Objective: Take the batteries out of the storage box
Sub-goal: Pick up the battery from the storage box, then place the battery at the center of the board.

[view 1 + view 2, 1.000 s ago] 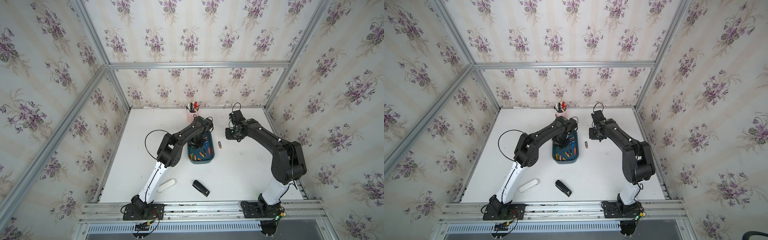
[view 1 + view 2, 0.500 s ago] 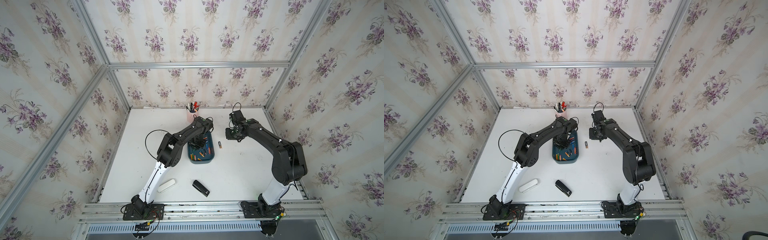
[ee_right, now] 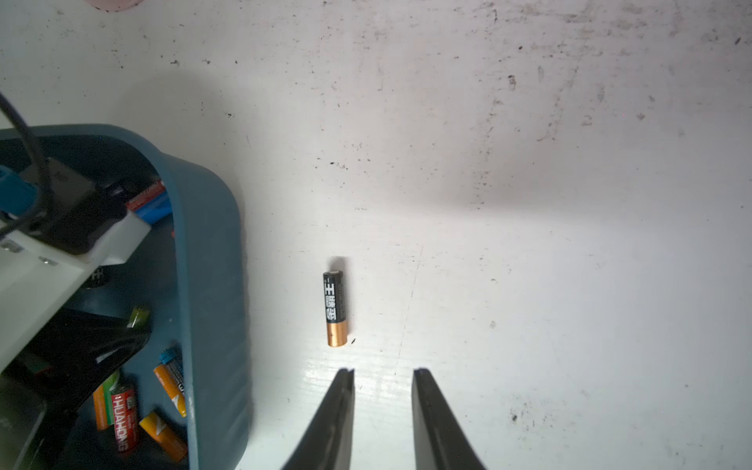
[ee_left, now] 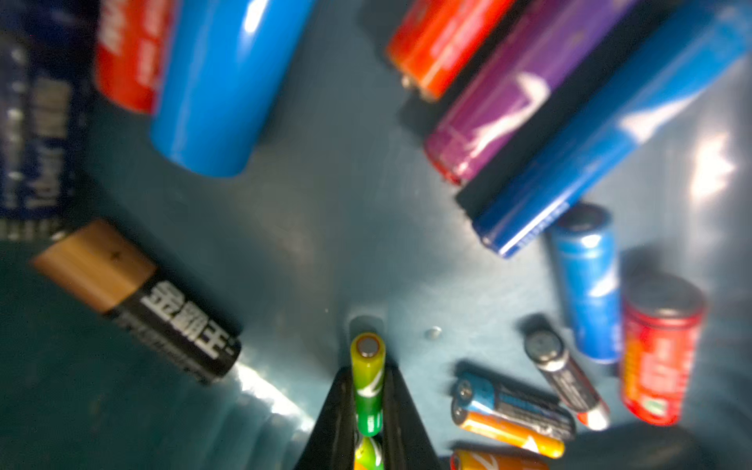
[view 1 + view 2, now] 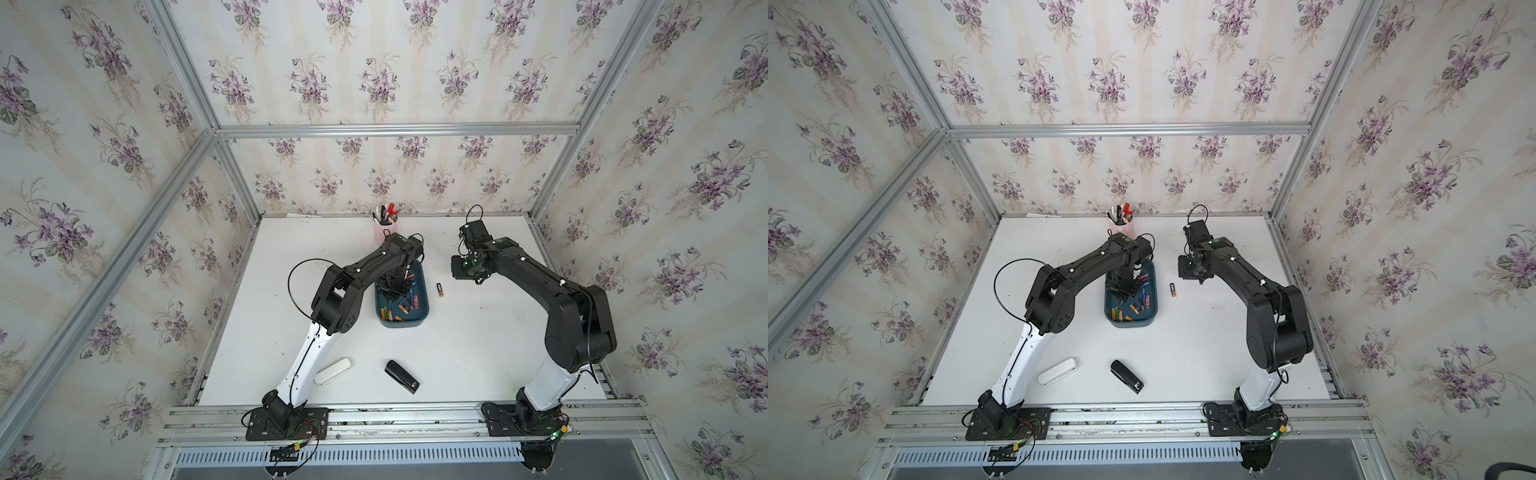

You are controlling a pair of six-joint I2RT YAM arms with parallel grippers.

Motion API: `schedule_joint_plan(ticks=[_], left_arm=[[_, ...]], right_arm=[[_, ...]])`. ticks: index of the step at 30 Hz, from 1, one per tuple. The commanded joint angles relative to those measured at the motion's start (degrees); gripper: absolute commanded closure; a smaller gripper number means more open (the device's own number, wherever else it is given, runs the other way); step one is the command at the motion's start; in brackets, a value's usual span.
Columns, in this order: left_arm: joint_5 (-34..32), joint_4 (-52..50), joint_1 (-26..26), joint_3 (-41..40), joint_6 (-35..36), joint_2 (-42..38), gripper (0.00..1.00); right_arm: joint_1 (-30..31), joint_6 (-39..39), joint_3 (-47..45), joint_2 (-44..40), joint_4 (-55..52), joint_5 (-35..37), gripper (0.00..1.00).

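1. Batteries are absent at the far left of the table [image 5: 257,332]: only one white case [image 5: 332,371] lies there, with one black stapler [image 5: 401,376] further in.
2. Next comes the one storage box [image 3: 211,285], with one pink pen cup [image 5: 385,230] behind it. The left gripper [image 4: 367,372] is down inside the box.
3. Its jaws, slightly apart a second ago, have just closed on one green-and-yellow battery [image 4: 368,392], which sits pinched between the black fingers [image 4: 337,415]. The grasp looks made, so lifting this cell over the wall is likely next.
4. Around it the left wrist view shows about thirteen more loose cells [image 4: 586,280] on the box floor: blues, reds, oranges, one purple, one black-and-copper. Blur leaves the count uncertain.
5. Just right of the box, apart from it, another black-and-copper battery [image 5: 439,289] lies on the table, already out.
6. Rightmost, the right gripper [image 3: 382,371] hovers near that cell, jaws a little apart, holding nothing.
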Motion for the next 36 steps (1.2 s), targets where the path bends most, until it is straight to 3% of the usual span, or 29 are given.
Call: schedule_joint_plan(ticks=[1, 14, 24, 30, 36], left_arm=[[4.5, 2.2, 0.3, -0.2, -0.4, -1.3, 0.84], [7.6, 2.0, 3.9, -2.8, -1.1, -13.0, 0.84], [4.5, 4.4, 12.0, -15.6, -1.1, -23.1, 0.84], [5.9, 8.8, 14.7, -22.0, -1.0, -21.6, 0.84], [6.5, 11.0, 15.5, -23.2, -1.0, -17.3, 0.85]], right_arm=[[0.1, 0.5, 0.1, -0.6, 0.1, -0.8, 0.70], [1.0, 1.4, 2.1, 0.3, -0.1, -2.4, 0.70], [1.4, 1.4, 3.6, 1.0, -0.4, -2.9, 0.70], [1.4, 1.3, 3.2, 0.9, -0.8, -2.6, 0.70], [1.4, 1.1, 3.3, 0.7, -1.5, -2.2, 0.70]])
